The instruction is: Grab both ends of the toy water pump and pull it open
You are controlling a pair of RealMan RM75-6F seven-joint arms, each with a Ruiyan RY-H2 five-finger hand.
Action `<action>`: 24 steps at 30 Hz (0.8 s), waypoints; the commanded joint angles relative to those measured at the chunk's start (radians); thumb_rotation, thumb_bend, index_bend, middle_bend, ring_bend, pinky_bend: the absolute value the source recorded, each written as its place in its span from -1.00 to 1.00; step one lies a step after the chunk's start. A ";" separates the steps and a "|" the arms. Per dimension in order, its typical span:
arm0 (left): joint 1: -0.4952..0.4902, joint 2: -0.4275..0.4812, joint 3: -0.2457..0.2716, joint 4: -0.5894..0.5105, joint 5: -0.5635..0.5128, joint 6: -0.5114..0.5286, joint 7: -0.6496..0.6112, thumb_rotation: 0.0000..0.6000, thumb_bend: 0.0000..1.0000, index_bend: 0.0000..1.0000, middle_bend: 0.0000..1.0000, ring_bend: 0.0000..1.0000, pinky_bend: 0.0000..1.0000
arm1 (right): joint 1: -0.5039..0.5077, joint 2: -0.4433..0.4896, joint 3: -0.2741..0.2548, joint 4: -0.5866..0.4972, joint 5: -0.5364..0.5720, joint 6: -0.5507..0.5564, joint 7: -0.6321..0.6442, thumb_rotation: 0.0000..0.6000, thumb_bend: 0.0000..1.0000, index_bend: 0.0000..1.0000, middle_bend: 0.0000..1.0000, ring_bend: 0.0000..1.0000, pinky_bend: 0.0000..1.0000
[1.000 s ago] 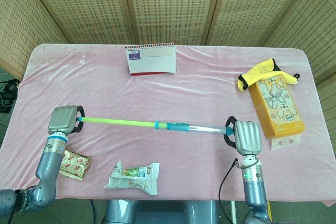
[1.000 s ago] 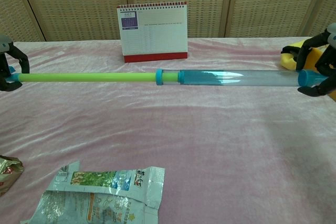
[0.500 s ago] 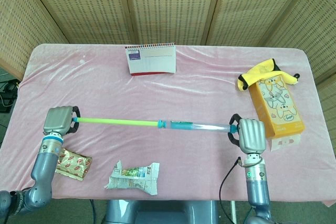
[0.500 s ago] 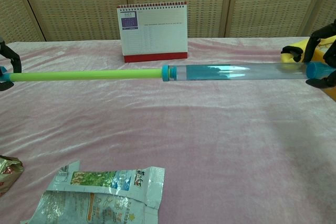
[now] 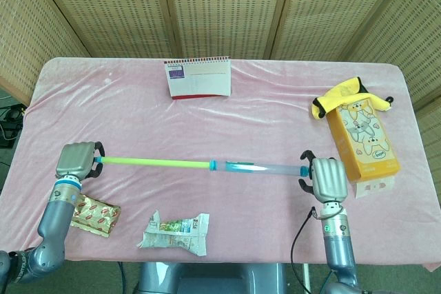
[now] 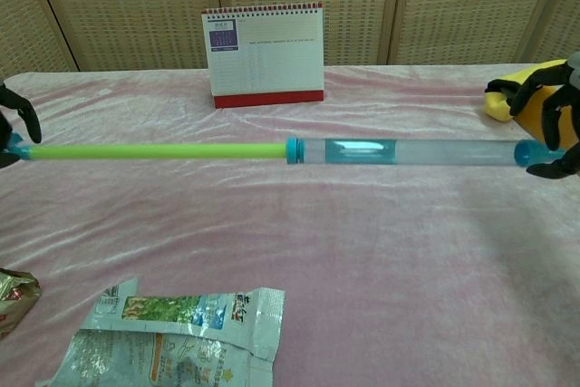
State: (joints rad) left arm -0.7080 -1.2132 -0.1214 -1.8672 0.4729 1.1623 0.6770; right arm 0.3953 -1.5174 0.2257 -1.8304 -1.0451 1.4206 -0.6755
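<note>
The toy water pump [image 5: 200, 164] [image 6: 272, 150] stretches across the pink table, pulled out long. Its green rod [image 6: 154, 150] runs left from a blue collar [image 6: 293, 149], and its clear tube [image 6: 435, 152] with a blue piston inside runs right. My left hand [image 5: 74, 161] [image 6: 11, 129] opens around the rod's end at the left edge. My right hand [image 5: 326, 177] [image 6: 555, 124] opens around the tube's blue end cap. The pump hangs level just above the cloth.
A desk calendar [image 5: 198, 78] stands at the back middle. A yellow toy box [image 5: 361, 135] and yellow cloth [image 5: 337, 96] lie at the right. A torn snack wrapper [image 5: 176, 232] and a small gold packet [image 5: 96, 215] lie near the front left edge.
Both hands moved further apart, and the green rod slid further out of the clear tube. The blue piston inside now looks shorter and the whole pump sits slightly lower.
</note>
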 commanded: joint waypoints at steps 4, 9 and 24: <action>-0.051 0.061 0.018 -0.058 -0.144 -0.075 0.068 1.00 -0.60 -1.00 -1.00 -1.00 -1.00 | 0.004 0.029 -0.011 0.029 0.039 -0.059 0.039 1.00 -0.47 -0.85 -0.98 -0.98 -0.64; 0.016 0.057 0.035 -0.069 0.006 -0.081 -0.058 1.00 -0.60 -1.00 -1.00 -1.00 -1.00 | -0.029 0.059 -0.042 0.073 0.001 -0.078 0.154 1.00 -0.48 -0.86 -1.00 -1.00 -0.73; 0.412 -0.061 0.247 0.201 0.895 0.336 -0.500 1.00 -0.60 -1.00 -1.00 -1.00 -1.00 | -0.189 0.104 -0.249 0.383 -0.538 0.150 0.674 1.00 -0.55 -0.90 -1.00 -1.00 -0.97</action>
State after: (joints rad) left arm -0.3979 -1.2249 0.0620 -1.7704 1.2468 1.3873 0.2664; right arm 0.2366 -1.4165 0.0097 -1.4885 -1.5372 1.5284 -0.0366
